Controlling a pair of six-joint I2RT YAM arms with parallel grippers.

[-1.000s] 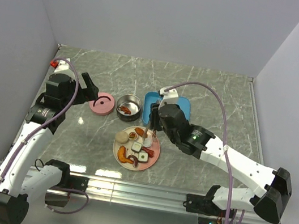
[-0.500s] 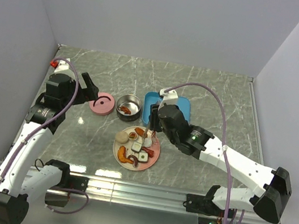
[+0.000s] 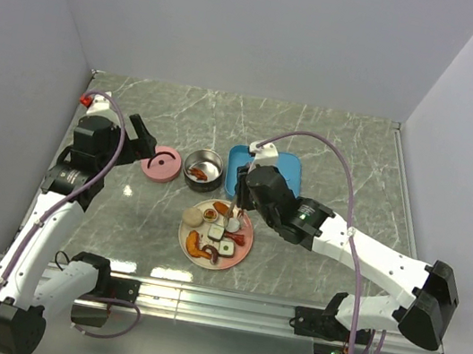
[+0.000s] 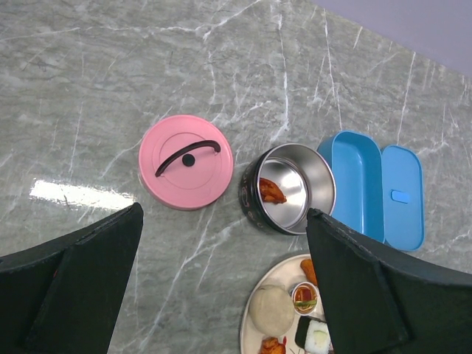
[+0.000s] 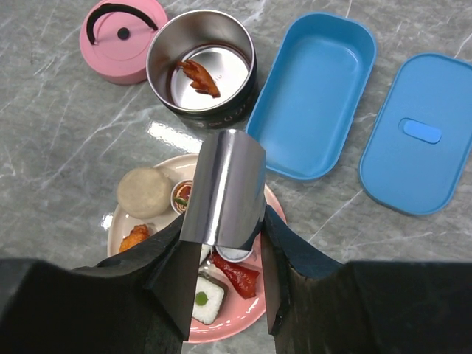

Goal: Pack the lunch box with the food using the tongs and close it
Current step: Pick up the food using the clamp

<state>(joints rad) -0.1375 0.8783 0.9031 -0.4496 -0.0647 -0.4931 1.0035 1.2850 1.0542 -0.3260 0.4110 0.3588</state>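
My right gripper (image 5: 223,217) is shut on the silver tongs (image 5: 223,188), which I see end-on, pointing down at the pink plate (image 5: 247,326). Their tips (image 3: 231,219) sit among the food: a beige bun (image 5: 144,193), a white sushi square (image 5: 204,301), a red sausage (image 5: 237,274) and an orange fried piece (image 5: 134,237). Behind the plate stands the round steel lunch box (image 5: 199,74), open, with one orange shrimp (image 5: 198,77) inside. Its pink lid (image 4: 186,171) lies to the left. My left gripper (image 4: 221,287) hangs open and empty above the table by that lid.
An open blue box (image 5: 313,96) and its blue lid (image 5: 420,133) lie right of the steel lunch box, behind my right arm (image 3: 336,235). A small sauce cup (image 5: 182,195) stands on the plate. Grey walls close in the marble table on three sides.
My right gripper has squeezed the tongs a little tighter and moved slightly lower over the plate. The left arm has not moved.
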